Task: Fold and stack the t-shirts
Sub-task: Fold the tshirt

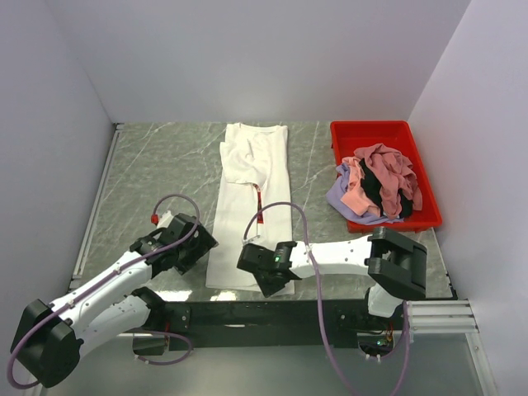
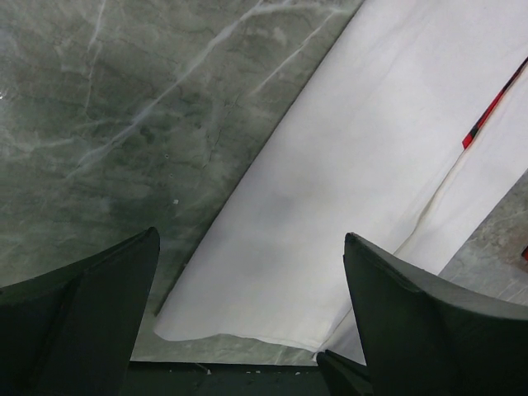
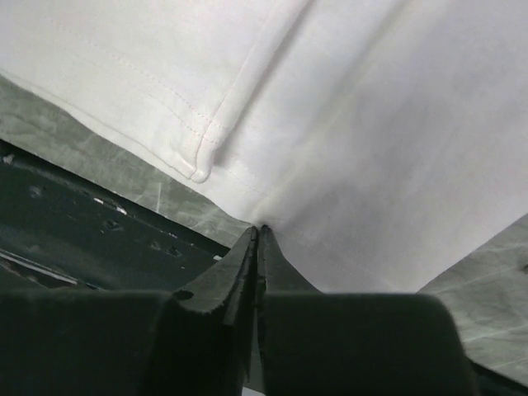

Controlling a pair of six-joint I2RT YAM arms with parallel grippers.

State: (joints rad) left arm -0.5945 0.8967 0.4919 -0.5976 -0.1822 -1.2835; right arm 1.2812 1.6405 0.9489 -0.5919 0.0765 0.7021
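A white t-shirt [image 1: 252,206] lies as a long narrow strip down the middle of the table, a thin red line of print [image 1: 258,198] showing in its fold. My right gripper [image 1: 262,276] is shut on its near hem [image 3: 262,229]. My left gripper [image 1: 202,247] is open and empty, low over the shirt's near left corner [image 2: 252,239]; the white cloth [image 2: 330,206] lies between its fingers. Pink tees [image 1: 381,169] and a lavender tee [image 1: 342,198] are piled in the red bin.
The red plastic bin [image 1: 384,130] stands at the back right, with a dark garment in its pile. The grey marble table [image 1: 157,165] ends at a black front rail [image 3: 74,239] just in front of the shirt's hem. White walls enclose three sides.
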